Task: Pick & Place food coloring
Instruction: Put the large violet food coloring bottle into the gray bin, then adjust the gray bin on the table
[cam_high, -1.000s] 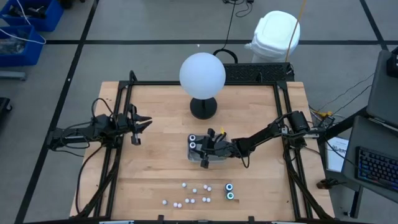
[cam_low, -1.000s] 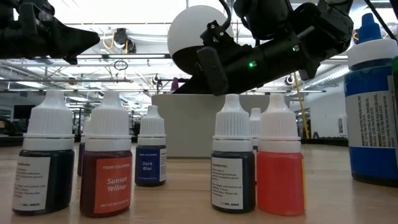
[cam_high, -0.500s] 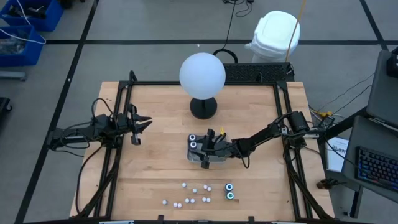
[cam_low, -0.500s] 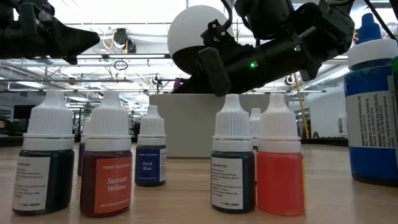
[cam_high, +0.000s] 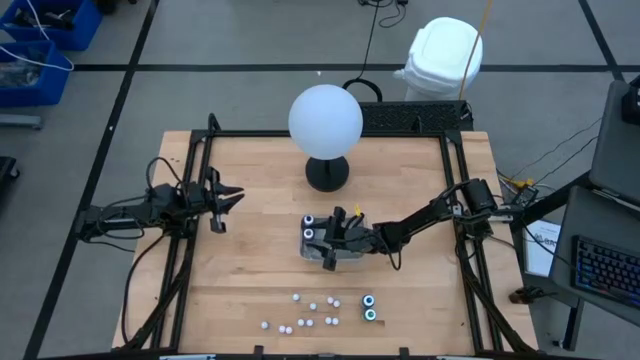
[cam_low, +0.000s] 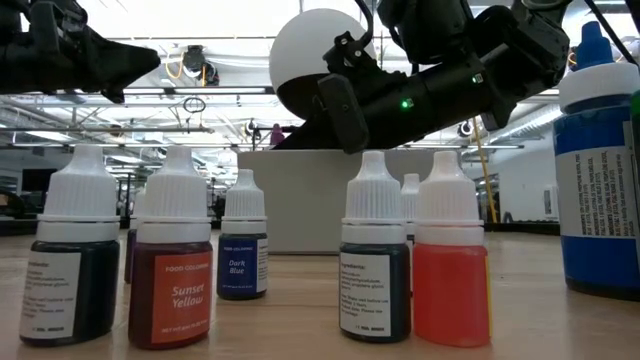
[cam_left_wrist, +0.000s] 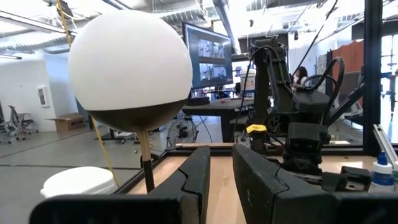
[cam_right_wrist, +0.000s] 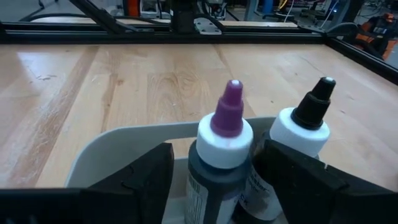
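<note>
small food coloring bottles (cam_low: 175, 262) wait along the table's front edge. further back, right gripper (cam_high: 331, 243) hangs over the clear tray (cam_high: 312, 250), fingers spread either side of a purple-tipped bottle (cam_right_wrist: 221, 158), likely just released. left gripper (cam_high: 222, 203) idles nearly closed, empty.

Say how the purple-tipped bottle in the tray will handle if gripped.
The purple-tipped bottle looks narrow and upright, so probably tippy. Its smooth cap may slip between the right gripper fingers. The black-tipped bottle beside it might get nudged.
</note>
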